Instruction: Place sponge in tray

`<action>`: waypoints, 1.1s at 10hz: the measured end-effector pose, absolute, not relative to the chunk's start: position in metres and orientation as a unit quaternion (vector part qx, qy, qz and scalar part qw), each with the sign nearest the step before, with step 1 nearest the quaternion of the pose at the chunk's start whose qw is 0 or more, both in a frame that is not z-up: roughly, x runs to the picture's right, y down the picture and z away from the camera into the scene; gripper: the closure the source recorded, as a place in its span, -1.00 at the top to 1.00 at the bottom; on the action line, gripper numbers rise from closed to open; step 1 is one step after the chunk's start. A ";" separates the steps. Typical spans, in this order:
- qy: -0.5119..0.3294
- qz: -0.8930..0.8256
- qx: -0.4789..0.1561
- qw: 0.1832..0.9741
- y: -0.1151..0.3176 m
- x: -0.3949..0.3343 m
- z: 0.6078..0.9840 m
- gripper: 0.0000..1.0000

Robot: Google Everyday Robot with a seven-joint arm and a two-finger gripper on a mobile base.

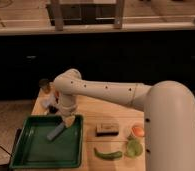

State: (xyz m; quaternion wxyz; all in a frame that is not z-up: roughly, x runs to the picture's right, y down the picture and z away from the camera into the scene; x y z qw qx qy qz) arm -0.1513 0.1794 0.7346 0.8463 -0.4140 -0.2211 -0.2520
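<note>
While the gripper (pixel 67 121) hung over the far right corner of the tray (pixel 35 146), the entries stood as follows.

Item 1, sponge (pixel 56 132): pale grey-blue slab; lay on the tray floor, slanted, just below the jaws and to their left in view; its upper end came close to them; touching or apart could not be told.

Item 2, jaws: shut; whether holding the sponge could not be told.

Item 3, tray: dark green, rimmed; its far right rim ran just beneath the jaws; set on a wooden table (pixel 91 112).

Item 4, tan block with dark top (pixel 107 129): outside the tray, right of the jaws, apart.

Item 5, long green vegetable (pixel 108 154): right of the jaws and nearer the camera, well apart.

Item 6, can-like object (pixel 44 85): behind the jaws, near the arm's bend.

Hazards, as judged: if the sponge were not fully let go, a rise would likely carry it back out of the tray; a low retreat could catch the rim beneath the jaws and shove the tray; a swing of the arm's bend could topple the can-like object behind.
</note>
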 end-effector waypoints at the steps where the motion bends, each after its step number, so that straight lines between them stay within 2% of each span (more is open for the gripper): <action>1: -0.222 -0.253 -0.414 0.846 0.180 -0.152 0.735 -0.98; 3: -0.225 -0.256 -0.414 0.844 0.181 -0.152 0.735 -0.98; 6: -0.229 -0.260 -0.414 0.842 0.183 -0.154 0.736 -0.87; 11: -0.235 -0.265 -0.414 0.838 0.185 -0.155 0.738 -0.87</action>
